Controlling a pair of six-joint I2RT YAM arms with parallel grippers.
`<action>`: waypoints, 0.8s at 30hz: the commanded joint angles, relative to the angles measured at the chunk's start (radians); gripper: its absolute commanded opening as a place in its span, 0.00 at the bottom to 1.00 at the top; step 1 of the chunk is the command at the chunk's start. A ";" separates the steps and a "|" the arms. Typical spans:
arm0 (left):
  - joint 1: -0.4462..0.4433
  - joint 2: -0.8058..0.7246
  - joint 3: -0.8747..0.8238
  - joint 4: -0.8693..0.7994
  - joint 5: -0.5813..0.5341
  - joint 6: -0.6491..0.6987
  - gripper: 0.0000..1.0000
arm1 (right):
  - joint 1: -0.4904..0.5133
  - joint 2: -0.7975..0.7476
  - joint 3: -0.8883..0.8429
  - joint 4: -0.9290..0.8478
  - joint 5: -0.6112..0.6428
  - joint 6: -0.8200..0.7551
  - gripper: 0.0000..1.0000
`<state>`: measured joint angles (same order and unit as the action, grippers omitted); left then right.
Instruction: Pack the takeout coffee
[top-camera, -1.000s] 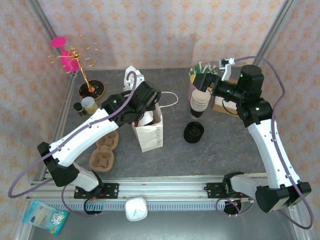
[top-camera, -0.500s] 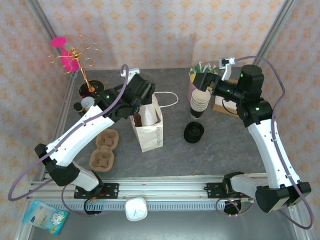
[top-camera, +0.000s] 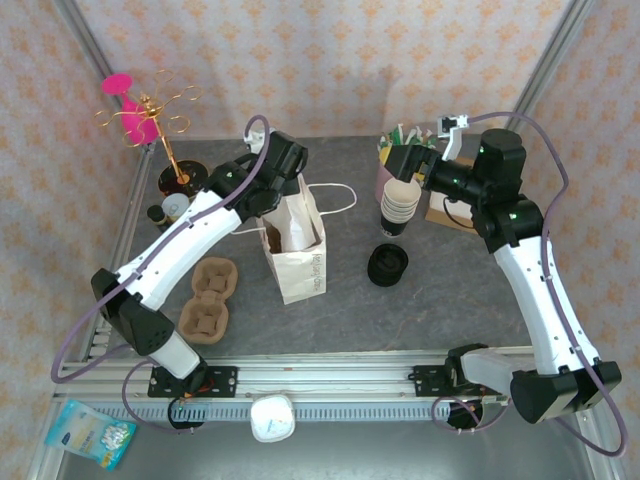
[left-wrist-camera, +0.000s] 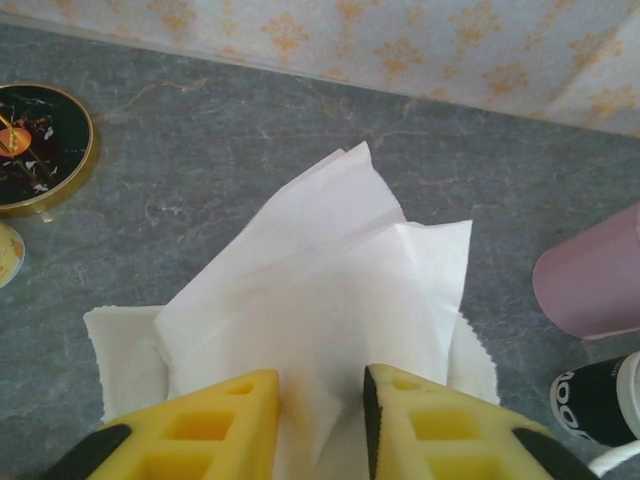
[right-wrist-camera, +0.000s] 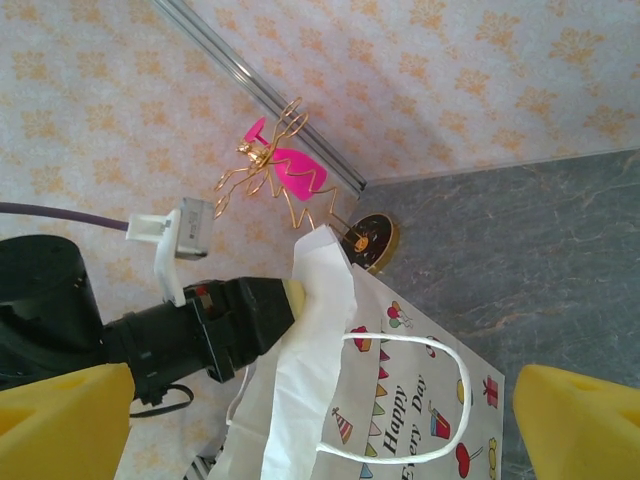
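Note:
A white paper bag (top-camera: 298, 262) printed "Happy" (right-wrist-camera: 430, 425) stands open mid-table. White tissue paper (left-wrist-camera: 320, 260) rises from its far rim (right-wrist-camera: 322, 300). My left gripper (top-camera: 288, 188) is at that rim, and its yellow fingers (left-wrist-camera: 200, 420) stand a little apart, open, with a fold of the tissue between them (left-wrist-camera: 322, 405). My right gripper (top-camera: 412, 160) hovers wide open over the nested cup stack (top-camera: 398, 205) with nothing held (right-wrist-camera: 320, 425). The takeout coffee is hidden or out of view.
A brown cup carrier (top-camera: 207, 300) lies left of the bag. A black pile of lids (top-camera: 387, 265) sits to its right. A pink cup (top-camera: 392, 172) (left-wrist-camera: 595, 280) stands behind the stack. The gold wire stand's base (top-camera: 183, 178) and a small jar (top-camera: 178, 208) are at the back left.
My left gripper moved from the bag's mouth back to its far rim, and its jaws loosened. The right arm has stayed put.

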<state>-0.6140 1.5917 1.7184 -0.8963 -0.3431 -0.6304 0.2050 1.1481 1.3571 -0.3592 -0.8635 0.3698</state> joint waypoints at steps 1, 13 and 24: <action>0.000 -0.032 -0.073 0.013 0.053 0.001 0.24 | 0.004 -0.004 -0.014 0.018 0.010 -0.014 0.97; -0.001 -0.030 -0.125 -0.008 0.092 0.034 0.25 | 0.004 0.000 -0.027 0.049 0.002 0.008 0.97; 0.000 -0.019 0.117 -0.076 0.041 0.088 0.45 | -0.005 0.003 0.030 -0.067 0.175 -0.065 1.00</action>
<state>-0.6144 1.5986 1.7874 -0.9283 -0.2569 -0.5713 0.2047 1.1538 1.3464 -0.3958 -0.7853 0.3401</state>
